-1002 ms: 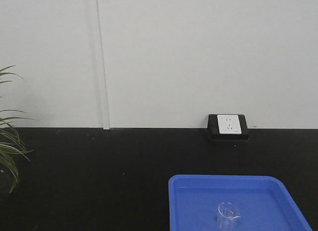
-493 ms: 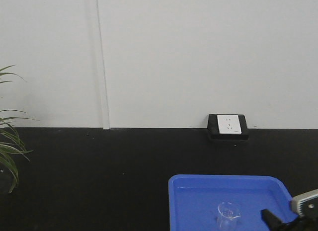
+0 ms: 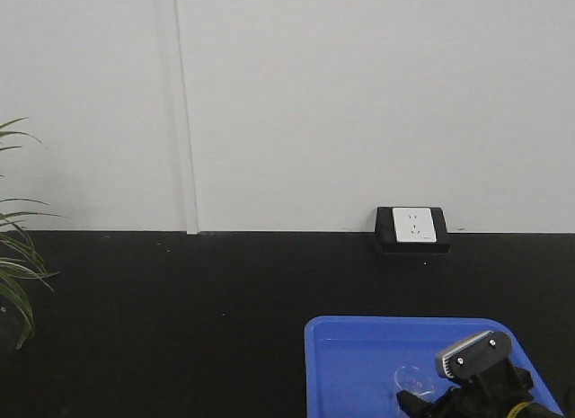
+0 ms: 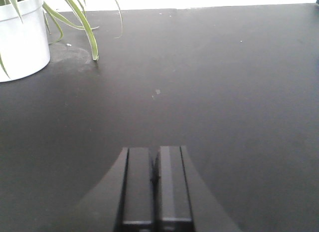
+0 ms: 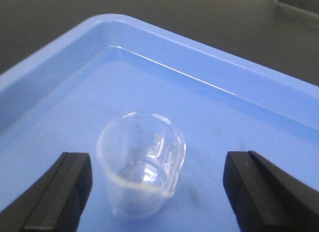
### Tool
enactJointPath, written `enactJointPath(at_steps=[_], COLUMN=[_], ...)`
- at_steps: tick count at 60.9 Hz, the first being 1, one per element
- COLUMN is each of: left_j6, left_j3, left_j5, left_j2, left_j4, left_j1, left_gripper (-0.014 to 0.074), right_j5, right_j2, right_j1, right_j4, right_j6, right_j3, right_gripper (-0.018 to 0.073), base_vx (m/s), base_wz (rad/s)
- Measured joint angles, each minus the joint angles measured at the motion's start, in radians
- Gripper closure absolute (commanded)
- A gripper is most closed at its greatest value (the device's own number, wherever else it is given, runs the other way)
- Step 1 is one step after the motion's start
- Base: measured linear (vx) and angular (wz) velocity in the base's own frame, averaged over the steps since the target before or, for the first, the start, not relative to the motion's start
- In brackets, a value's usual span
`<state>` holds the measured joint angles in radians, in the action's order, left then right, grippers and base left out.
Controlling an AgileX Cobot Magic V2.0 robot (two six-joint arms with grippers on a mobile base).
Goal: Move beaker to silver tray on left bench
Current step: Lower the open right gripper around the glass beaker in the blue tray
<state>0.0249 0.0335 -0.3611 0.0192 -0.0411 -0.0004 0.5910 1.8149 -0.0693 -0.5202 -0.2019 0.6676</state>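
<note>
A small clear glass beaker (image 5: 141, 162) stands in a bright blue tray (image 5: 209, 72) at the lower right of the front view, where the beaker (image 3: 413, 379) shows just left of my right arm (image 3: 481, 373). My right gripper (image 5: 157, 167) is open, its two black fingers either side of the beaker, which sits nearer the left one and touches neither. My left gripper (image 4: 155, 157) is shut with nothing in it, low over the bare black bench (image 4: 224, 92). The silver tray is out of view.
A white pot (image 4: 22, 37) with a green plant stands at the far left of the bench; its leaves (image 3: 13, 274) show at the left edge. A wall socket (image 3: 413, 226) sits where the bench meets the white wall, behind the blue tray (image 3: 359, 346).
My right arm has come into the front view from the lower right and moved left, up to the beaker. The beaker and the tray have not moved.
</note>
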Motion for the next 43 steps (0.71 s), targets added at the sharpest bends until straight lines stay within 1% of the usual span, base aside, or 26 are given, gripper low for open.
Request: enactJointPath(at_steps=[9,15,25,30,34,43], left_j6=[0.0,0.0,0.0,0.0,0.0,0.0], left_j3=[0.0,0.0,0.0,0.0,0.0,0.0], left_j5=[0.0,0.0,0.0,0.0,0.0,0.0], left_j2=[0.0,0.0,0.0,0.0,0.0,0.0], left_j4=[0.001,0.001,0.001,0.001,0.001,0.001], left_j1=[0.0,0.0,0.0,0.0,0.0,0.0], left_gripper=[0.0595,0.0595,0.0595,0.0595,0.0595,0.0595], right_j5=[0.018,0.033,0.048,0.064,0.069,0.068], right_j2=[0.089,0.148,0.215,0.24,0.251,0.253], right_j1=[0.0,0.0,0.0,0.0,0.0,0.0], right_j4=[-0.001,-0.002,-0.003,-0.003,-0.003,-0.004], right_j6=[-0.018,-0.056,-0.085,-0.091,-0.092,-0.093], right_j3=[0.072,0.123,0.17,0.182,0.184,0.184], right_gripper=[-0.0034,-0.0034,-0.0033,-0.0015,0.0022,0.0183], base_vx=[0.0,0.0,0.0,0.0,0.0,0.0], base_wz=[0.0,0.0,0.0,0.0,0.0,0.0])
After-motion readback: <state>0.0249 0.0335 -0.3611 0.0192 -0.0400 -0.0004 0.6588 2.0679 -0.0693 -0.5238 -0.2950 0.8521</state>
